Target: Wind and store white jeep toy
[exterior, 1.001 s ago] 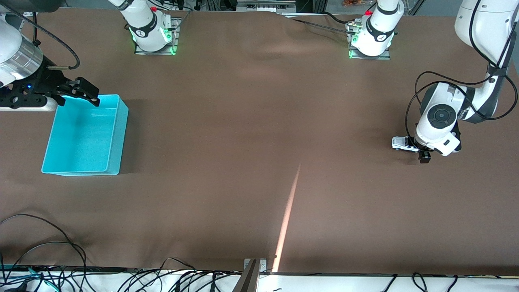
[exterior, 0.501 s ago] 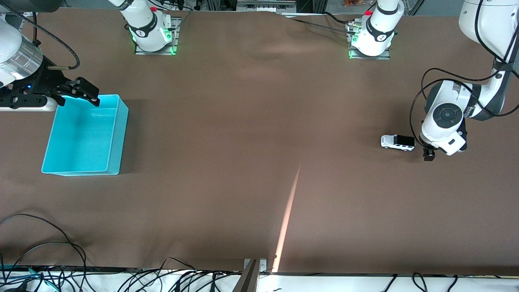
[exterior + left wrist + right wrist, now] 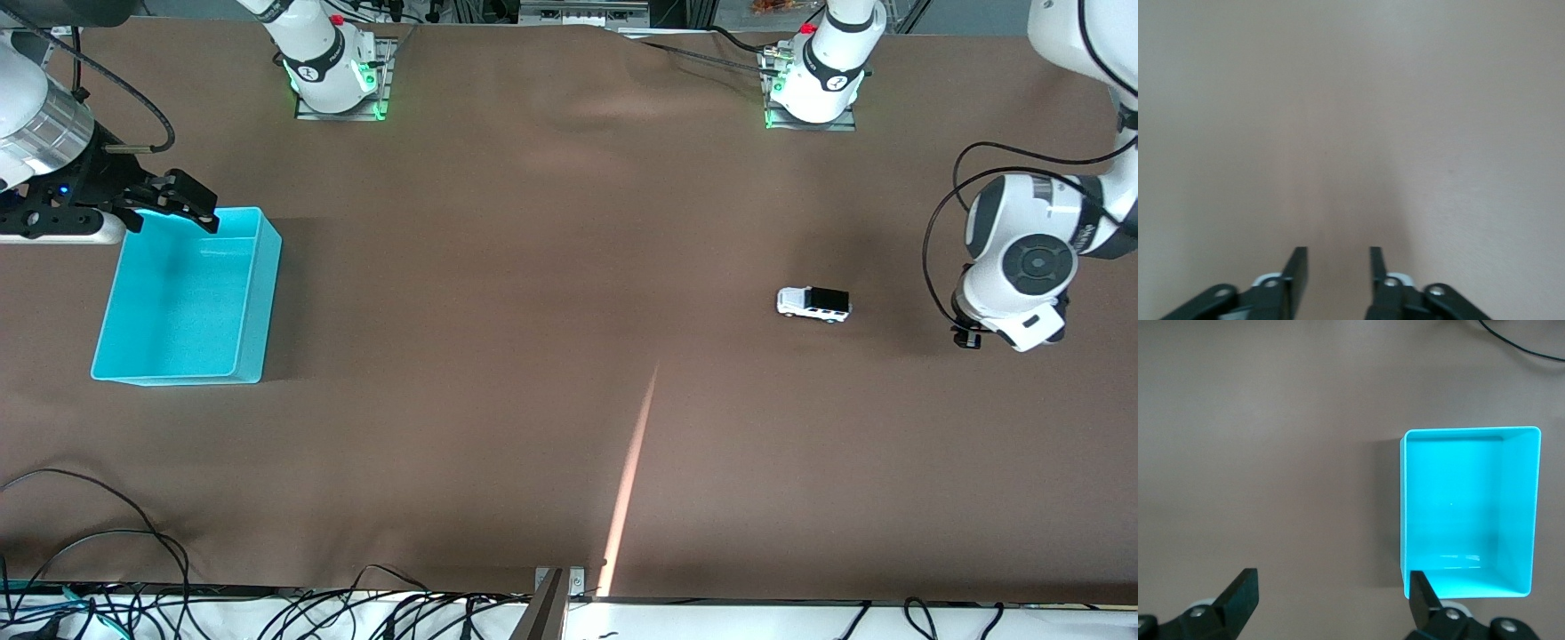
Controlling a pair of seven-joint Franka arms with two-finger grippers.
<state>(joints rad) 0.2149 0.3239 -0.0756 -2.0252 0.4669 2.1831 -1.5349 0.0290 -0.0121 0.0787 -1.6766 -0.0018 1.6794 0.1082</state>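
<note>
The white jeep toy [image 3: 813, 304] with its black roof stands alone on the brown table, toward the left arm's end. My left gripper [image 3: 967, 338] is low over the bare table, apart from the jeep and closer to the left arm's end. In the left wrist view the left gripper [image 3: 1338, 267] is open and empty, and the jeep does not show. The turquoise bin [image 3: 182, 302] stands empty at the right arm's end. My right gripper [image 3: 178, 203] waits open over the bin's corner. The right wrist view shows the right gripper [image 3: 1331, 590] open, and the bin [image 3: 1468, 513].
The bases [image 3: 333, 80] [image 3: 813, 84] of two other arms stand along the table edge farthest from the front camera. Black cables [image 3: 107, 569] lie along the nearest edge. A bright streak of light [image 3: 631, 471] crosses the table near the middle.
The jeep has left the left gripper's fingers and rolled across the table toward the right arm's end. The left gripper has drawn back toward its own end. The right arm has not moved.
</note>
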